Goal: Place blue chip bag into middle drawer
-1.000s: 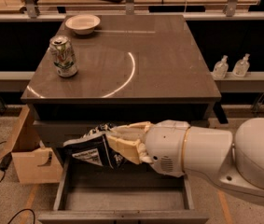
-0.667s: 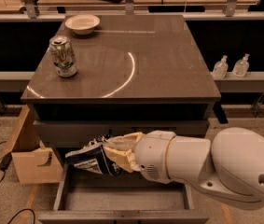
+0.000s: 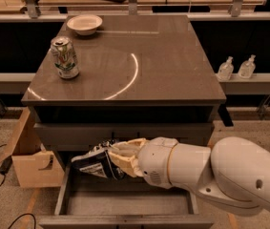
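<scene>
Over the open drawer, the claw grips the blue chip bag.
The claw's pale fingers are clamped on the right side of the blue chip bag. It hangs tilted just below the counter's front edge, above the back left part of the drawer's bare grey floor. The white arm reaches in from the right. On the counter a soda can stands upright near the left edge, with a white bowl behind it. A cardboard box sits left of the drawer.
</scene>
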Robot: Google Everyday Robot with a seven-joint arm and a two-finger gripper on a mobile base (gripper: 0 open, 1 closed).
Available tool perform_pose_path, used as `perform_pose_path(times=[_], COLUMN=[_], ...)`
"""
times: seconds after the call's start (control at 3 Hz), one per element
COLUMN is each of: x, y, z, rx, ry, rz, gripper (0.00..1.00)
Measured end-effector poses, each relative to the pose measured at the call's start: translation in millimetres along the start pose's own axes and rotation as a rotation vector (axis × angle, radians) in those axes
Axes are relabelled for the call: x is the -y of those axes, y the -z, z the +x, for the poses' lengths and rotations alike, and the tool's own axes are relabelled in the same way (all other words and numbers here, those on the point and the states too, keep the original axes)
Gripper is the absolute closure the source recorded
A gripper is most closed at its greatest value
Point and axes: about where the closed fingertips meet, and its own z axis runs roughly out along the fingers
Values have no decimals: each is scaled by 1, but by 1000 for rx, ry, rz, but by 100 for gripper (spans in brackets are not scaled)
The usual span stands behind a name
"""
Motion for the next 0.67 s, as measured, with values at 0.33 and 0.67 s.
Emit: perform_pose_path(times=[0.33, 0.67], x=[26, 44], y=[-23, -47], z=[33, 69], rx=[9, -6], ry=[18, 4], rz=[14, 3], gripper=[100, 100])
